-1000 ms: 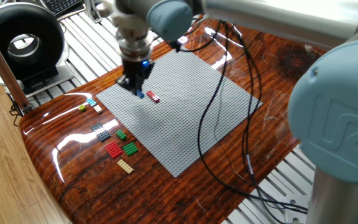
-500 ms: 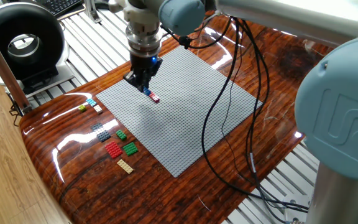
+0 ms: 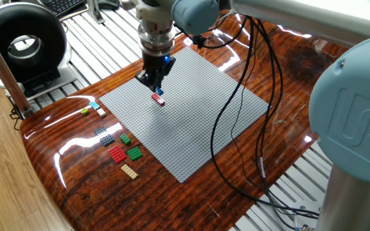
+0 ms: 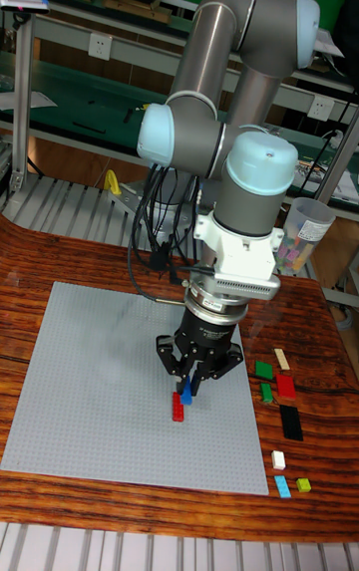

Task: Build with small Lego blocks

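**Gripper over the red brick on the baseplate, a blue piece at its tips**

The gripper (image 4: 185, 387) points straight down above the grey baseplate (image 3: 191, 128), its tips just over the far end of a red brick (image 4: 179, 408) that lies on the plate. In the tall fixed view a small blue brick (image 4: 186, 394) sits between the fingertips, which are drawn close around it; the fingers appear closed on it, though the contact itself is too small to make out. In the fixed view the gripper (image 3: 155, 88) stands directly behind the red brick (image 3: 158, 99).

The remaining small Lego blocks lie loose on the wooden table (image 3: 76, 186), beside the plate's edge and off it. From the fixed view: a cyan piece (image 3: 94, 105), a yellow-green piece (image 3: 85, 111) and a tan-white piece (image 3: 100, 113) form one little group; further along are dark grey plates (image 3: 105, 136), a small green brick (image 3: 125, 138), a red plate (image 3: 117, 154), a larger green plate (image 3: 134, 153) and a tan plate (image 3: 128, 171).

The one container in sight is a clear plastic cup (image 4: 301, 232) on the table behind the arm in the tall fixed view. It holds what seem to be mixed coloured pieces; they are too blurred to tell apart.
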`<action>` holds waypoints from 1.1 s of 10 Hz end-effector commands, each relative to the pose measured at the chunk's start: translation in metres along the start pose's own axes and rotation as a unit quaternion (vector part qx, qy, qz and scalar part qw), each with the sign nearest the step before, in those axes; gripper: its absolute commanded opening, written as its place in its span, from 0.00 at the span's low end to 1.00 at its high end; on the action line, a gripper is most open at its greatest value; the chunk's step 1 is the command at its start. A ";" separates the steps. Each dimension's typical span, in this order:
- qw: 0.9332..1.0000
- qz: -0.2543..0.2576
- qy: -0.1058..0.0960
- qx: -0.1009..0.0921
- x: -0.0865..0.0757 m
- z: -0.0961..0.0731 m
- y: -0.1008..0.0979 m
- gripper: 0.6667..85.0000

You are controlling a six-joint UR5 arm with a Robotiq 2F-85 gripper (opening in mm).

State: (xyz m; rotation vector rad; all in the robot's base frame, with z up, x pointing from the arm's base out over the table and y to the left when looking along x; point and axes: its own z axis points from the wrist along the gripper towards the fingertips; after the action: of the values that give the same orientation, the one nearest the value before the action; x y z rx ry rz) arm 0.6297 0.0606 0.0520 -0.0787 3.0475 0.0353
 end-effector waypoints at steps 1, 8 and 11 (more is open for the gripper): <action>1.000 0.016 0.007 -0.007 0.005 -0.002 -0.001 0.01; 1.000 0.014 0.016 -0.011 0.013 0.002 -0.004 0.01; 0.999 0.026 0.018 -0.013 0.014 0.002 -0.003 0.01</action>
State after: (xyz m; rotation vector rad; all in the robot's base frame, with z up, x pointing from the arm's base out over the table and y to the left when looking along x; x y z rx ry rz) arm 0.6175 0.0564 0.0457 -0.0217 3.0836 0.0610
